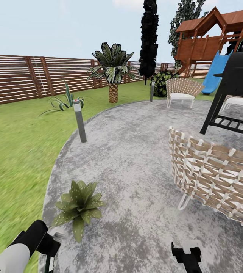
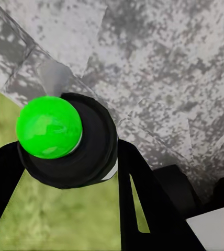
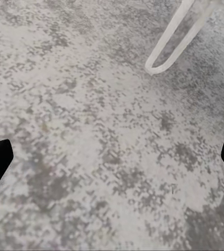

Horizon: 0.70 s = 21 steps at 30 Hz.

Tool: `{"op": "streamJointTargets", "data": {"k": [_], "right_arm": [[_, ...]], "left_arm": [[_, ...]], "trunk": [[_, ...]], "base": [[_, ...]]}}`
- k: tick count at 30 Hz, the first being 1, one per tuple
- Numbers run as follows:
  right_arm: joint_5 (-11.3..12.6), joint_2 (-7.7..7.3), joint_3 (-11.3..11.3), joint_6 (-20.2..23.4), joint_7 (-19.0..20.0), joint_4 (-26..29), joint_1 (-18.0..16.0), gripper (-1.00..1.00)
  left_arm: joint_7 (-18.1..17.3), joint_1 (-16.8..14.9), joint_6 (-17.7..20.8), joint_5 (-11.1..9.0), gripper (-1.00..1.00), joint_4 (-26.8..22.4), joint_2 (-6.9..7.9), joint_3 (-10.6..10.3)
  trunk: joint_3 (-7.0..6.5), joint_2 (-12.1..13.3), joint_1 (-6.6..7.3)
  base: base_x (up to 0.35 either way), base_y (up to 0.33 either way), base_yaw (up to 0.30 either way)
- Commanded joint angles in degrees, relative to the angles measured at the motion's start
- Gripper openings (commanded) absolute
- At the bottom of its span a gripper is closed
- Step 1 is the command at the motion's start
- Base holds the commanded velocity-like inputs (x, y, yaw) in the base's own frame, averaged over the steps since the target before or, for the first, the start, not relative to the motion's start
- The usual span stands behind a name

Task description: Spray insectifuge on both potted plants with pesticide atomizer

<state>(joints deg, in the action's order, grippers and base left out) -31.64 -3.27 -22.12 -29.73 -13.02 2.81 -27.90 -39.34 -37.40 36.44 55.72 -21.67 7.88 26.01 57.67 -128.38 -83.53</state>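
**Robot at the patio edge, one potted plant within reach**

The gravel patio (image 1: 136, 151) carries a potted plant (image 1: 80, 206) at its lawn-side rim. The right end effector (image 1: 186, 254), well apart from the plant, is spread wide and empty. The left end effector (image 1: 50, 248) hangs just beside the plant, its fingers (image 2: 143, 204) flanking a dark round body (image 2: 93, 144) with a green cap. I cannot tell whether they clamp it, or whether it is the pesticide atomizer. Such a bottle is likely light, rigid and smooth; grip its lower body.
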Motion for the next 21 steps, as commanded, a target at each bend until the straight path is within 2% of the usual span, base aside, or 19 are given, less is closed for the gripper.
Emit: {"op": "streamJointTargets", "data": {"k": [1,5,8,11,21], "right_arm": [[-0.61,-0.04,-0.29,-0.15,-0.34,-0.09,-0.05,1.00],[-0.61,-0.06,-0.29,-0.15,-0.34,-0.08,-0.05,1.00],[-0.61,-0.06,-0.29,-0.15,-0.34,-0.08,-0.05,1.00],[-0.61,-0.06,-0.29,-0.15,-0.34,-0.09,-0.05,1.00],[-0.61,-0.06,-0.29,-0.15,-0.34,-0.15,-0.05,1.00]], "left_arm": [[-0.35,-0.04,0.21,0.46,-1.00,-0.06,-0.11,0.46],[-0.46,1.09,0.01,0.98,-1.00,-0.24,-0.02,0.33],[-0.68,3.33,-4.62,1.25,-1.00,-0.49,0.33,0.13],[-0.78,3.88,-6.97,1.33,-1.00,-0.39,0.38,0.10],[-0.47,3.92,-7.34,1.23,-1.00,-0.84,-0.13,0.24]], "trunk": [[0.05,-0.02,-0.02],[0.05,-0.02,-0.02],[0.05,-0.02,-0.02],[0.05,-0.02,-0.02],[0.05,-0.02,-0.02]], "base": [[0.207,0.034,0.000],[0.051,0.008,0.000],[0.003,0.001,0.000],[0.000,0.000,0.000],[-0.003,0.078,0.000]]}}
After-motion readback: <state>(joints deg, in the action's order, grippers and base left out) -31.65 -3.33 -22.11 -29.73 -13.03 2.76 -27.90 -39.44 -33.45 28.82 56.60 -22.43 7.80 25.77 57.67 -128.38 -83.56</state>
